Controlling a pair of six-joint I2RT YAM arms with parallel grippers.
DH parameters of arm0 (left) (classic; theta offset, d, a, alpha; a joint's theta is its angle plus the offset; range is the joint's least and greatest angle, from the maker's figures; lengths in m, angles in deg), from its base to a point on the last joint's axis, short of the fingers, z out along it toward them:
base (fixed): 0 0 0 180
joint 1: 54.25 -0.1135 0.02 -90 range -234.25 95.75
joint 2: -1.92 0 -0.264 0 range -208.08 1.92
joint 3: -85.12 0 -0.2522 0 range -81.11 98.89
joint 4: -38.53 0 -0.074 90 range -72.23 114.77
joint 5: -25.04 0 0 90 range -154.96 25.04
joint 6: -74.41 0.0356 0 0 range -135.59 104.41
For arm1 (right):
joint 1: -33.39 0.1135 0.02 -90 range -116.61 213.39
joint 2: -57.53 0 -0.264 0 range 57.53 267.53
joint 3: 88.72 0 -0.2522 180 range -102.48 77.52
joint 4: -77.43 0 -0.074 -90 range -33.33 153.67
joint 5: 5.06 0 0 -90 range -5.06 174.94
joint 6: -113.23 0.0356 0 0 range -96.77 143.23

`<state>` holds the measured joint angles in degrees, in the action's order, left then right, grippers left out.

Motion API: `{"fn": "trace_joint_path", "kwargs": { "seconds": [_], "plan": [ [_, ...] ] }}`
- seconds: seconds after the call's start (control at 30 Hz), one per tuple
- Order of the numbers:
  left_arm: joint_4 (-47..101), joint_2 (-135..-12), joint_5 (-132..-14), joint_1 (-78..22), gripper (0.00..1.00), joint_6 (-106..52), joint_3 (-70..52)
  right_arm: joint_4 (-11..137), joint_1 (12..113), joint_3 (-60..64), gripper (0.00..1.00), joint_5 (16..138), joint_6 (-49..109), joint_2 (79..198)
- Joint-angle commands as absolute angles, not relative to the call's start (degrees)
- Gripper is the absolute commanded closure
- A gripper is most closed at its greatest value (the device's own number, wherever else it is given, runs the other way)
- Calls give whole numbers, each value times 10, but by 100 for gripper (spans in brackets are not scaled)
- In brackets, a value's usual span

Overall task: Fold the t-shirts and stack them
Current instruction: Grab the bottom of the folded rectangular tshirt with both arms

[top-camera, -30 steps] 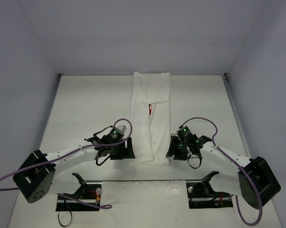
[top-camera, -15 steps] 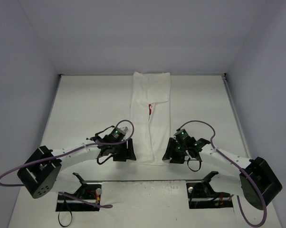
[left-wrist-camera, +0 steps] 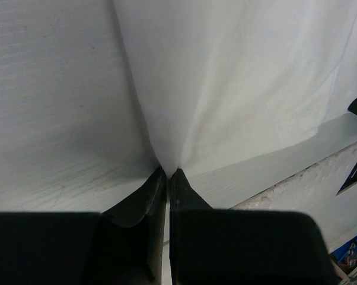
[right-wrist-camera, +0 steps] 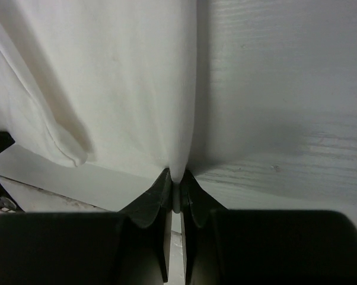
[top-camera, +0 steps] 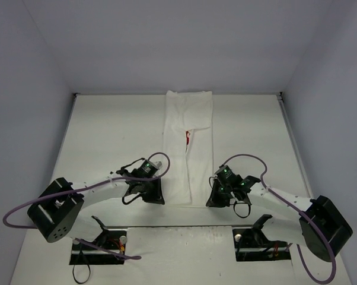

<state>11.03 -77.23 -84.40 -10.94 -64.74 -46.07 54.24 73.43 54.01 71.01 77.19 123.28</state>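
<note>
The white t-shirt (top-camera: 188, 139) lies folded into a long narrow strip from the back of the table to near its front edge, a sliver of red print (top-camera: 187, 137) showing at the fold. My left gripper (top-camera: 162, 199) is shut on the strip's near left corner. In the left wrist view the t-shirt (left-wrist-camera: 226, 83) pulls up into a point between that gripper's (left-wrist-camera: 168, 172) black fingers. My right gripper (top-camera: 209, 202) is shut on the near right corner. The right wrist view shows the cloth (right-wrist-camera: 119, 83) pinched in the right gripper (right-wrist-camera: 176, 178).
The white table (top-camera: 107, 136) has grey walls on three sides. Its front edge (top-camera: 178, 224) runs just in front of the grippers, with the two arm bases (top-camera: 101, 243) and cables below it.
Both grippers moved slightly down to the strip's near corners and closed on the cloth. The near edge of the t-shirt is still about as wide between them.
</note>
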Motion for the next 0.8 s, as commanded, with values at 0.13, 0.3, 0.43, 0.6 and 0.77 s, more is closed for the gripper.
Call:
{"fn": "trace_joint_path", "kwargs": {
  "seconds": [0.13,0.3,0.43,0.6,0.77],
  "plan": [
    [62,-756,-850,-125,100,-586,-454,448,738,558,97,755,749,1206],
    [62,-766,-865,-125,100,-578,-462,444,738,560,100,747,740,1198],
    [42,-750,-868,-126,100,-582,-457,438,738,543,100,742,741,1187],
    [-19,-694,-848,-126,100,-600,-416,408,739,491,100,760,736,1186],
    [-67,-667,-815,-150,100,-612,-357,365,737,395,100,804,715,1219]
  ]
}}
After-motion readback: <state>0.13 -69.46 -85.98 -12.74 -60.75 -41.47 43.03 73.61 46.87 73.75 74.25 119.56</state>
